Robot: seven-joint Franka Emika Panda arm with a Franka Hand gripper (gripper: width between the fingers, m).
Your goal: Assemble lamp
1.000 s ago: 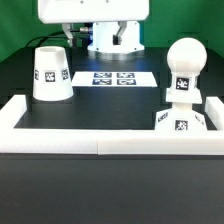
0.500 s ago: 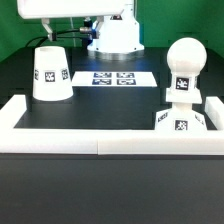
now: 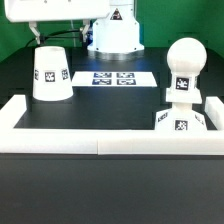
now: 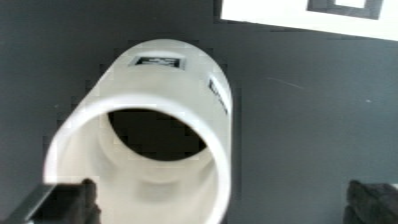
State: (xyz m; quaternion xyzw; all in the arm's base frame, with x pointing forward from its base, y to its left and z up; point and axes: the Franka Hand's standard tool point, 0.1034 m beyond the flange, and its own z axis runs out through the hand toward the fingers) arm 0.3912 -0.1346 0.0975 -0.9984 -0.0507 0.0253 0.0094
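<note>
The white cone-shaped shade [image 3: 50,74] stands upright on the black table at the exterior view's left. The round-headed bulb [image 3: 184,62] stands upright on the square base [image 3: 182,121] at the right, beside the wall strip. The white body of my hand [image 3: 45,10] shows at the top edge, above the shade. In the wrist view I look down into the shade's open top [image 4: 157,140]. My gripper [image 4: 217,205] is open and empty. One fingertip [image 4: 63,202] is next to the shade's rim, the other [image 4: 370,200] well clear of it.
The marker board [image 3: 113,77] lies flat behind the middle of the table and shows in the wrist view [image 4: 302,12]. A long white wall strip [image 3: 100,142] runs along the front, with raised ends at both sides. The arm's base [image 3: 113,38] stands at the back.
My hand has moved toward the exterior view's left, from above the marker board to above the shade. The parts have not moved.
</note>
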